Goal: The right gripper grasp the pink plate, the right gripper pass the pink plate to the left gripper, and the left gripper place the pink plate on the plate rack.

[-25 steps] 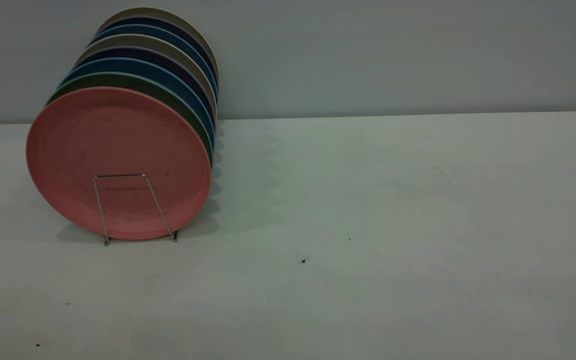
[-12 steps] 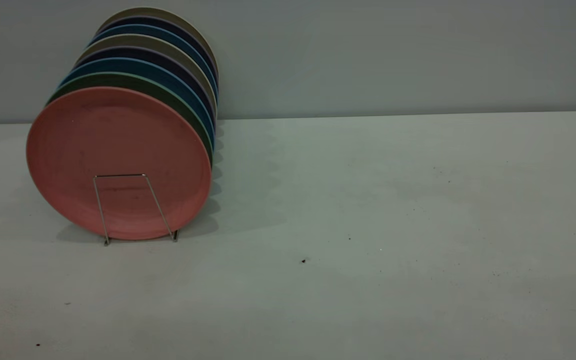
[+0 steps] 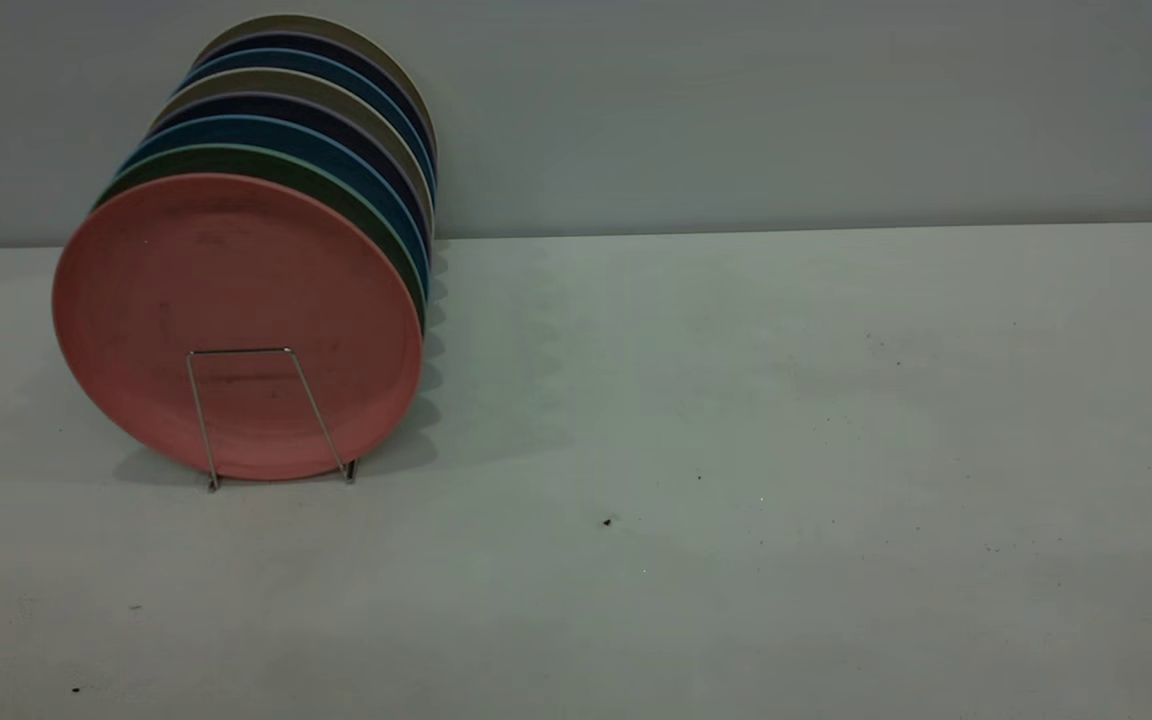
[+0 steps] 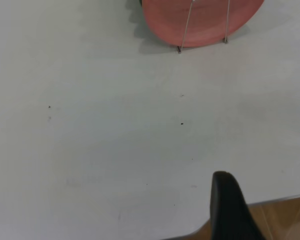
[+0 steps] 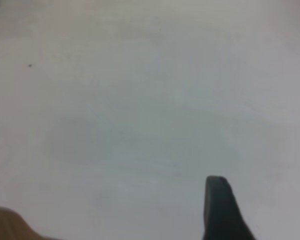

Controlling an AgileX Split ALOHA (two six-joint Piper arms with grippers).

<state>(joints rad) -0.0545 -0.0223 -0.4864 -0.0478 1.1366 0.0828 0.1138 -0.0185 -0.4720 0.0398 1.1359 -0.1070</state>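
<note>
The pink plate [image 3: 236,270] stands on edge at the front of the plate rack [image 3: 236,351], behind the rack's front wire loop, at the table's left. The left wrist view shows the plate's lower part [image 4: 205,20] and the wire loop [image 4: 186,30] far off. Neither gripper appears in the exterior view. My left gripper [image 4: 265,180] hangs over the table's near edge, well away from the plate, open and holding nothing. My right gripper [image 5: 262,190] hovers over bare tabletop, also open and holding nothing.
Behind the pink plate, several more plates stand in a row: green [image 3: 266,158], blue [image 3: 336,140], dark and beige ones. The pale table [image 3: 736,400] stretches to the right. Beyond its near edge, brown floor [image 4: 280,220] shows by the left gripper.
</note>
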